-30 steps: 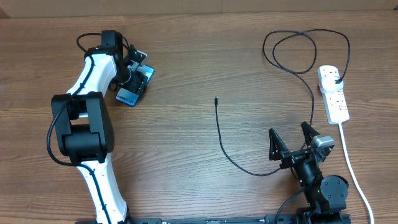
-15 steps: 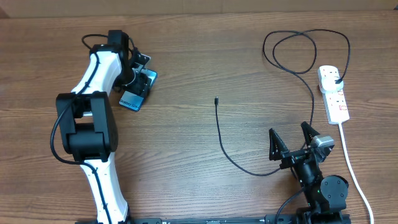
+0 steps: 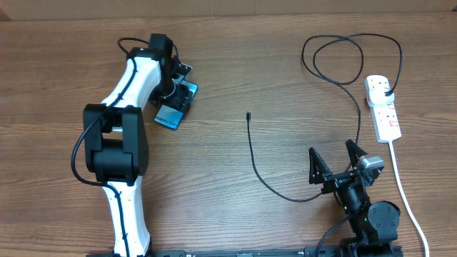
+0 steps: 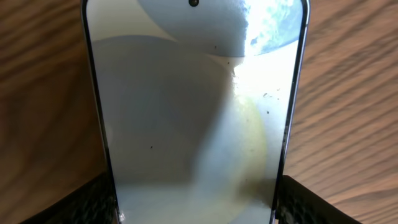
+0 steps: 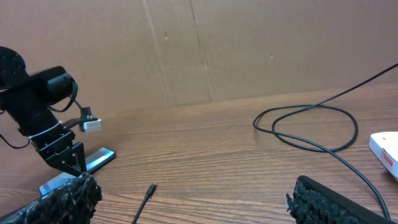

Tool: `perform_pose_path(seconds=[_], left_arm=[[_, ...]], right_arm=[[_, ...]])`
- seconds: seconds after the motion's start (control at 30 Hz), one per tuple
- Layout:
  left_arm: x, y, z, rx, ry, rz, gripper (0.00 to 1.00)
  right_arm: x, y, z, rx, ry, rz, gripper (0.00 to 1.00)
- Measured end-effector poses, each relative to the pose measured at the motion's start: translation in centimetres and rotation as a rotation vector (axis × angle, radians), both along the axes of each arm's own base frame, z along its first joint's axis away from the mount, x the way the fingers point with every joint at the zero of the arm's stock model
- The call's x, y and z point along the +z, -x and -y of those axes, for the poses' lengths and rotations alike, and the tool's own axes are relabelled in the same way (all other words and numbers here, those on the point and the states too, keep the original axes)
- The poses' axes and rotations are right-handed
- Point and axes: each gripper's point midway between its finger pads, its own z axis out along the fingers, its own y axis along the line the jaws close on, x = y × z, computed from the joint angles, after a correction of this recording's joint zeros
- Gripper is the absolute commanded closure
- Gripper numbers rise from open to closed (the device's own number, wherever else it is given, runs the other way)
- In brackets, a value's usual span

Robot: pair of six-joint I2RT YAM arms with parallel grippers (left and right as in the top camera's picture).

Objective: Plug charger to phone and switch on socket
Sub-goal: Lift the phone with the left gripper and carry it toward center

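Note:
The phone [image 3: 175, 108], with a light glossy screen, lies at the table's back left, and my left gripper [image 3: 180, 89] is shut on its two long edges. In the left wrist view the phone [image 4: 193, 118] fills the frame between my black fingers [image 4: 93, 202]. The charger cable [image 3: 257, 168] lies loose, its tip [image 3: 248, 114] at the table's middle, its black plug [image 3: 386, 91] in the white socket strip [image 3: 384, 114] at the right. My right gripper [image 3: 334, 163] is open and empty near the front edge. The cable tip [image 5: 149, 190] lies well to the left of it.
The cable loops [image 3: 343, 61] at the back right, behind the strip. The strip's thick white cord [image 3: 403, 185] runs to the front edge beside my right arm. A brown cardboard wall [image 5: 249, 50] stands behind the table. The left arm [image 5: 37, 106] shows in the right wrist view.
My left gripper has moved right, toward the table's middle, with the phone in it. The right arm, the cable and the strip have not moved.

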Motion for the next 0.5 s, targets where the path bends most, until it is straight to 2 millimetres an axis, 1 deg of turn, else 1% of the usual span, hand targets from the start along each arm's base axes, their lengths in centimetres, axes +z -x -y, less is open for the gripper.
perform_pose_path(seconds=[0.13, 0.27, 0.5], left_arm=[[0.0, 0.4, 1.4, 0.008, -0.003, -0.009, 0.53], [0.0, 1.1, 3.0, 0.016, -0.004, -0.027, 0.58], [0.0, 2.4, 5.7, 0.049, -0.007, -0.060, 0.63]], right_arm=[[0.0, 0.0, 0.0, 0.000, 0.000, 0.000, 0.00], [0.0, 0.0, 0.0, 0.000, 0.000, 0.000, 0.00], [0.0, 0.0, 0.0, 0.000, 0.001, 0.000, 0.00]])
